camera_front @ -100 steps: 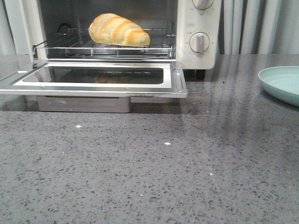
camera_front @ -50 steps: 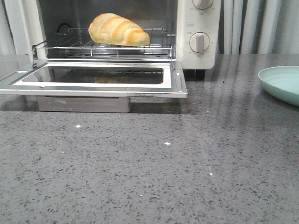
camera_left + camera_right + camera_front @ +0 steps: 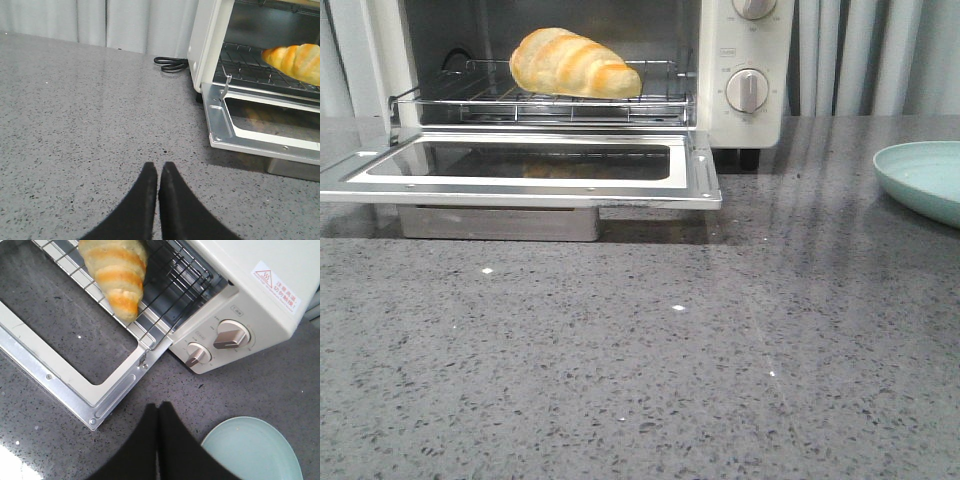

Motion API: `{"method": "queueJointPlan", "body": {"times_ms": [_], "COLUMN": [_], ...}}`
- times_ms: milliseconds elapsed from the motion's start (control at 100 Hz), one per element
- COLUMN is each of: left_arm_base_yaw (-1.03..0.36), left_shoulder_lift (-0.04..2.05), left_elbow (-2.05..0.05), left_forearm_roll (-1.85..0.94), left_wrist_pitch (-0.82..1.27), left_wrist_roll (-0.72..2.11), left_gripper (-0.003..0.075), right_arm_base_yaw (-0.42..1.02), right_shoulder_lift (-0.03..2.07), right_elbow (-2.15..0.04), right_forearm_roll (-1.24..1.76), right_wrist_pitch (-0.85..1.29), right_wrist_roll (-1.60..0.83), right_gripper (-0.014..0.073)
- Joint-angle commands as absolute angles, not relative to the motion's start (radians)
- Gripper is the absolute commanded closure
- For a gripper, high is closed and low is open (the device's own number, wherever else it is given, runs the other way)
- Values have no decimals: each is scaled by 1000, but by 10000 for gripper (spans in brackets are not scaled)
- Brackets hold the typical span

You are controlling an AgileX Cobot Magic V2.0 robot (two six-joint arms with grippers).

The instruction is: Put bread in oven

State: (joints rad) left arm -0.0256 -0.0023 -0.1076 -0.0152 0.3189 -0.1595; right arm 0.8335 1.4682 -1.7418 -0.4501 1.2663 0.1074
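- The left gripper, fingers pressed together and empty, hovers over the speckled grey bench.
- The golden ridged bread roll lies on the wire rack of the cream-white toaster oven; placement looks done, though the glass door hangs open.
- The right gripper, likewise closed and empty, hovers beside a pale green plate.

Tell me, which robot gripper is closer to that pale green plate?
Right. The right gripper hangs high above the bench, to one side of the plate. The left gripper is beyond the oven's far side; no plate shows there.
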Motion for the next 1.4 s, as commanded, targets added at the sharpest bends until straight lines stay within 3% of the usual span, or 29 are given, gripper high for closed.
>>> {"method": "queueJointPlan", "body": {"times_ms": [0, 550, 800, 1150, 1390], "left_arm_base_yaw": [-22, -22, -22, -22, -22], "left_shoulder_lift": [-28, -28, -28, -28, -28], "left_elbow": [-136, -136, -136, -136, -136], "left_forearm_roll": [-25, -25, -25, -25, -25], "left_wrist_pitch": [234, 234, 234, 234, 234], "left_wrist_roll": [-158, -158, -158, -158, -158], "left_gripper": [741, 741, 741, 741, 741], "right_arm_base_yaw": [822, 685, 505, 317, 205], "right_shoulder_lift": [1447, 1383, 1356, 1198, 990], "right_elbow": [-1761, -1761, -1717, -1404, -1131], "right_forearm_roll": [-491, -429, -350, -293, -226], "right_wrist_pitch": [1293, 1173, 1090, 823, 759], "right_wrist_roll": [110, 110, 110, 110, 110], "right_gripper": [661, 661, 661, 661, 661]}}
